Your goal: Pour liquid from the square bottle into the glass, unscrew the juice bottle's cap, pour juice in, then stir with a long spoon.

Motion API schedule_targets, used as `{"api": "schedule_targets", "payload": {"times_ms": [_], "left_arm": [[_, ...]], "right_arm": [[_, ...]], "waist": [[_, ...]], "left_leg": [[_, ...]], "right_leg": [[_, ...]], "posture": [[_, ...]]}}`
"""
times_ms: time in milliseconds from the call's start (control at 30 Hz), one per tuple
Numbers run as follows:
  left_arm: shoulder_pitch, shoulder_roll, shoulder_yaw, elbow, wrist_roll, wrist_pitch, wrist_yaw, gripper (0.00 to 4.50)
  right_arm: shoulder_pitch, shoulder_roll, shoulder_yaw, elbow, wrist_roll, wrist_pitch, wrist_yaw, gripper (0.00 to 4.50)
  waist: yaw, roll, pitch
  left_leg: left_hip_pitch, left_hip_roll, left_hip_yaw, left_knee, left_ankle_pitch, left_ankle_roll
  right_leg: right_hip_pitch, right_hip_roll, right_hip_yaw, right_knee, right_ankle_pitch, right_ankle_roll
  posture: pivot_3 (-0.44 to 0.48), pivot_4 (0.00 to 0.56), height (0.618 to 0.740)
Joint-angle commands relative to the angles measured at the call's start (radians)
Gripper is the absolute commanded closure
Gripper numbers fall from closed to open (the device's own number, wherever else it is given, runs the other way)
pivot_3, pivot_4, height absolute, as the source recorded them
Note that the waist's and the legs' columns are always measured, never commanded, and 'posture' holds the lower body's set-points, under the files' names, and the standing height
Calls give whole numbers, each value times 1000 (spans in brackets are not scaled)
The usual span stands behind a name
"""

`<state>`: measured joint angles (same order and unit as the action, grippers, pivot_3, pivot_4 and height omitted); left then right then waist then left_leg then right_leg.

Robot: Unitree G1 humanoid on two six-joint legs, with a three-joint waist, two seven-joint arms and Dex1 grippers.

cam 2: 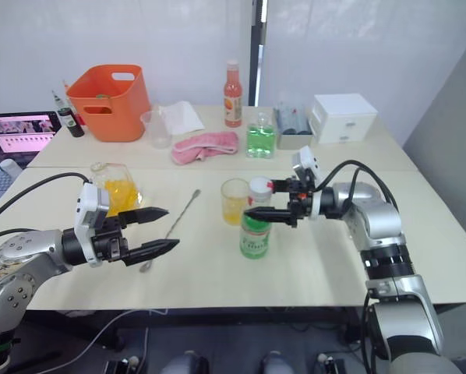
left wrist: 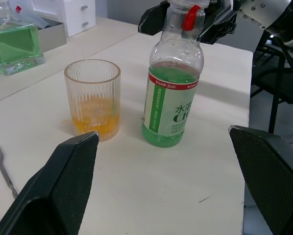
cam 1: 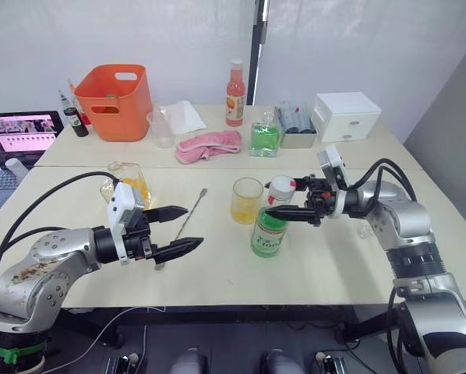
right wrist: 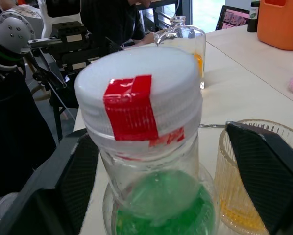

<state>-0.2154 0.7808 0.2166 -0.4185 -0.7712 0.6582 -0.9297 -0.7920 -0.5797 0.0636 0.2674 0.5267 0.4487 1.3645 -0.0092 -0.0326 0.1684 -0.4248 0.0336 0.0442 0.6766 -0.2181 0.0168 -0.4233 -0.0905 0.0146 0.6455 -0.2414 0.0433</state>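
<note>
The right gripper (cam 1: 286, 201), jaws apart, is flanking the cap (cam 1: 280, 185) of the upright juice bottle (cam 1: 270, 222). The left gripper (cam 1: 182, 230), at nine o'clock, is hanging open.

Ribbed clear glass (left wrist: 92, 100), glossy plastic juice bottle (left wrist: 173, 93), matt table (cam 1: 295, 265)
</note>
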Motion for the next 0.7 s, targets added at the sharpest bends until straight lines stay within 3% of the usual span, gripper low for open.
{"api": "schedule_targets", "payload": {"times_ms": [33, 167, 400, 700], "left_arm": [[-2, 9, 22, -32, -19, -1, 3, 0], [-14, 10, 17, -23, -18, -1, 3, 0], [-29, 9, 8, -7, -11, -7, -5, 0], [-26, 4, 8, -7, -7, -14, -7, 0]], "right_arm": [[-14, 1, -27, -21, 11, -6, 10, 1932], [11, 4, -33, -73, 19, 11, -9, 3034], [65, 23, -56, -258, 46, 65, -143, 3052], [162, 141, -65, -660, 68, 250, -558, 3054]], "waist": [[-2, 0, 0], [-1, 0, 0], [-2, 0, 0], [-2, 0, 0]], "left_leg": [[0, 0, 0, 0, 0, 0], [0, 0, 0, 0, 0, 0], [0, 0, 0, 0, 0, 0], [-1, 0, -4, 0, 0, 0]], "right_leg": [[0, 0, 0, 0, 0, 0], [0, 0, 0, 0, 0, 0], [0, 0, 0, 0, 0, 0], [-2, 0, 0, 1, 0, 0]], "posture": [[0, 150, 715], [0, 150, 715], [0, 150, 715], [0, 150, 715]]}}
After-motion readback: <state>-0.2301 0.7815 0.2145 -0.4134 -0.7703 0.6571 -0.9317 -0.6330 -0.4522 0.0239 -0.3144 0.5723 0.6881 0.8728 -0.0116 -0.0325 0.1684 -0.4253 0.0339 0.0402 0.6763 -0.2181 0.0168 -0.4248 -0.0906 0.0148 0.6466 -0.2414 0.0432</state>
